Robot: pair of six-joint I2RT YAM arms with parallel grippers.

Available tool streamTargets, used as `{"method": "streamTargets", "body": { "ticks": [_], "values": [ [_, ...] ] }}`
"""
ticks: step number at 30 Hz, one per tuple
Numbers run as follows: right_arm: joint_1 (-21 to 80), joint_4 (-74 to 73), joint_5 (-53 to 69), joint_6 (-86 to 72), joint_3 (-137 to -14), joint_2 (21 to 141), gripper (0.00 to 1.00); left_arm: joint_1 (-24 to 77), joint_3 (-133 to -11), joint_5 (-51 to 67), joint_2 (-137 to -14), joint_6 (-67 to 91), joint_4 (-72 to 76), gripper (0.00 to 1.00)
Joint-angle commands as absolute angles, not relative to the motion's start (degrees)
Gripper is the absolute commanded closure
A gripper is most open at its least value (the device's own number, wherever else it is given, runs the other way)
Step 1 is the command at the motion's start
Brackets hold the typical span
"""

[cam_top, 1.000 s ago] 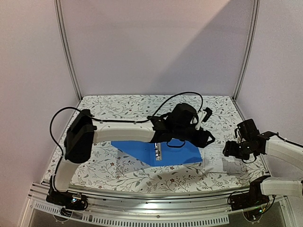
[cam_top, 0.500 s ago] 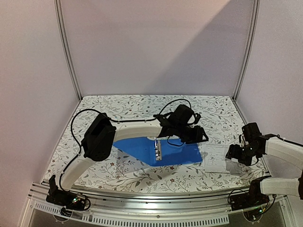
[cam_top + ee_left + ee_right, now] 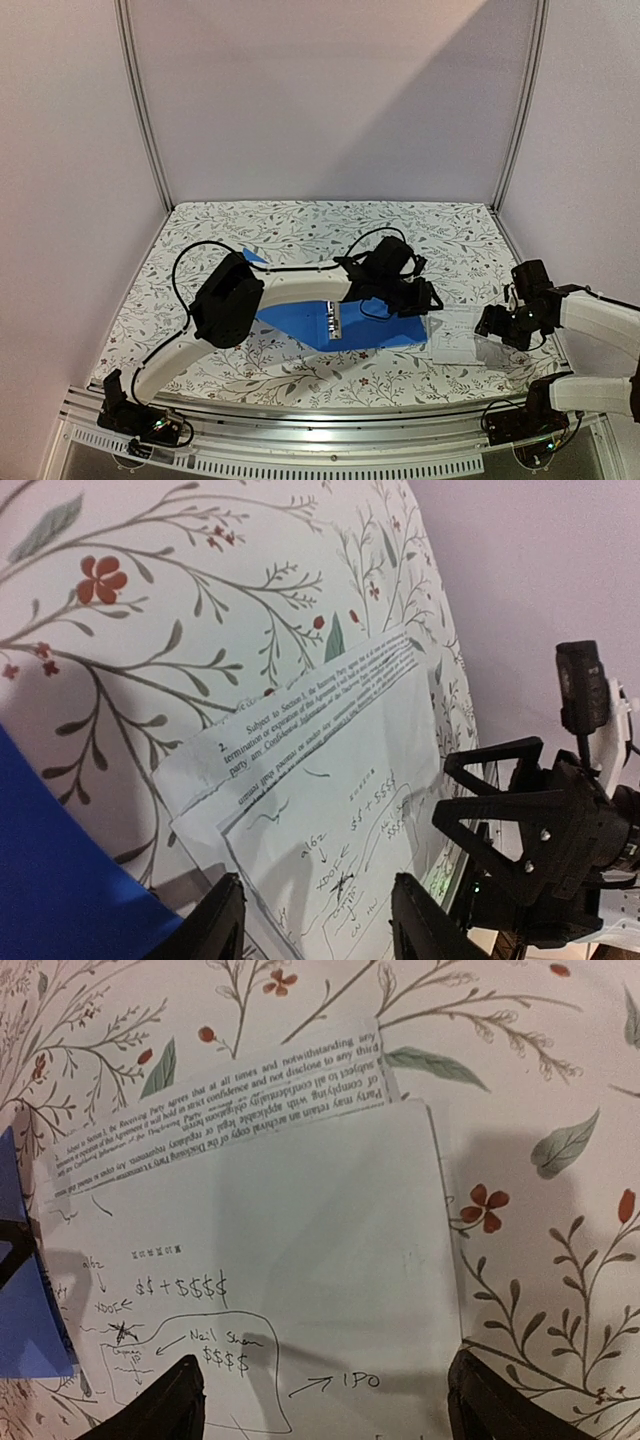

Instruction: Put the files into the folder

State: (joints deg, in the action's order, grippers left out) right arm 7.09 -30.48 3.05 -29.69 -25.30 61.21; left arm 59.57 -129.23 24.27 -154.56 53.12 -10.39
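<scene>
At three o'clock of the blue rectangular plastic folder [image 3: 295, 318] lie the thin white paper files [image 3: 455, 337]. Over them the left gripper [image 3: 428, 300] and right gripper [image 3: 490, 326] hover, fingers apart, empty: the pickup step, likely needing an edge pinch.

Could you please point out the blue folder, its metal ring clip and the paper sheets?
blue folder [image 3: 292, 320], top view, on the bare blue panel left of the clip.
metal ring clip [image 3: 333, 322], top view, on the middle of the strip.
paper sheets [image 3: 300, 1230], right wrist view, on the top sheet's blank middle.
</scene>
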Motion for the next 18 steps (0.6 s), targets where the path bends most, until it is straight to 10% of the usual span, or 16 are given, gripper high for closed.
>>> {"method": "streamTargets", "body": {
  "ticks": [1,18],
  "values": [
    [6.9,-32.0,-2.3,-29.5,-26.9,59.2,0.17,60.1,-131.5,25.6,-156.3,54.7,-10.7,0.50],
    [6.9,-28.5,3.3,-30.8,-24.3,62.6,0.16,60.2,-132.4,26.7,-158.8,58.0,-11.3,0.51]
  ]
}}
